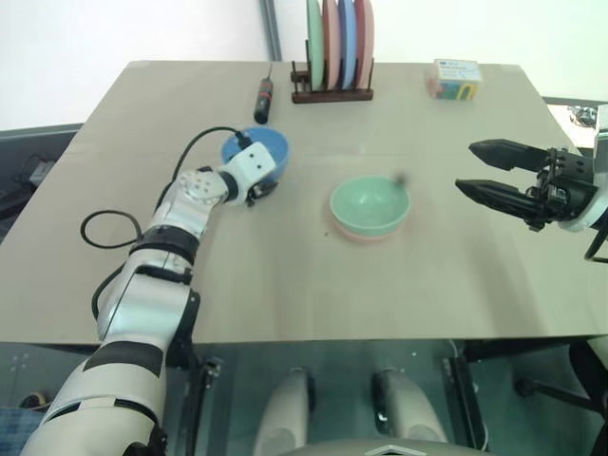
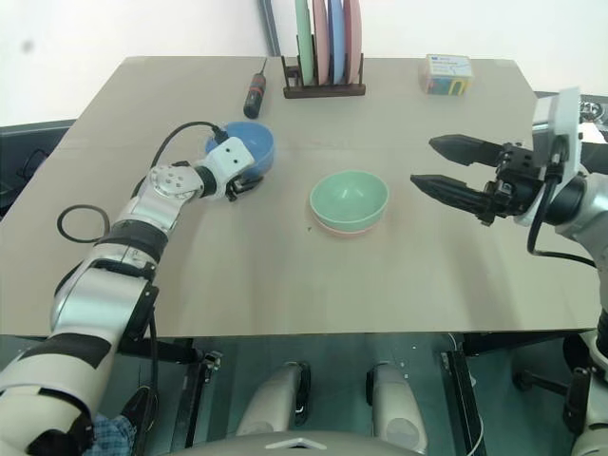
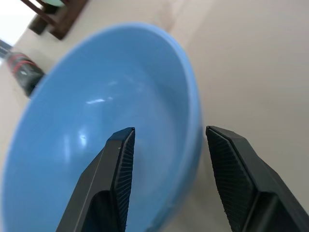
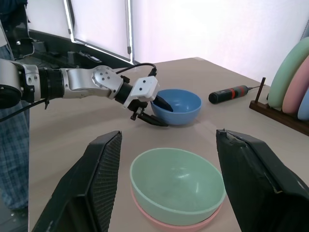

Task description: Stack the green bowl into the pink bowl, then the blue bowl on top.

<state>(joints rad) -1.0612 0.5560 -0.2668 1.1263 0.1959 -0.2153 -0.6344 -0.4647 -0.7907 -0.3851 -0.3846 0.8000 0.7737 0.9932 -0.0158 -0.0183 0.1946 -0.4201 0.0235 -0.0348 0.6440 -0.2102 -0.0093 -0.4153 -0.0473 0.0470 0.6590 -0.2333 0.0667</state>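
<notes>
Left tool (image 3: 166, 145) astride blue bowl (image 3: 111, 121) rim, screwdriver (image 1: 263, 97) behind

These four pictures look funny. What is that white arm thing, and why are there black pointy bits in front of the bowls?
The white arm belongs to a robot with two arms. Two pictures come from cameras in its head, looking down at a table. The other two come from little cameras on its wrists, so you see each pincer's black fingers up close.

On the table, a green bowl already sits inside a pink bowl. A blue bowl stands apart from them. At the back there is a rack of plates, a screwdriver and a small box.

The left pincer has one finger inside the blue bowl and one outside, over its rim, but a gap shows, so it is not gripping yet. The right pincer is open and holds nothing.
</notes>
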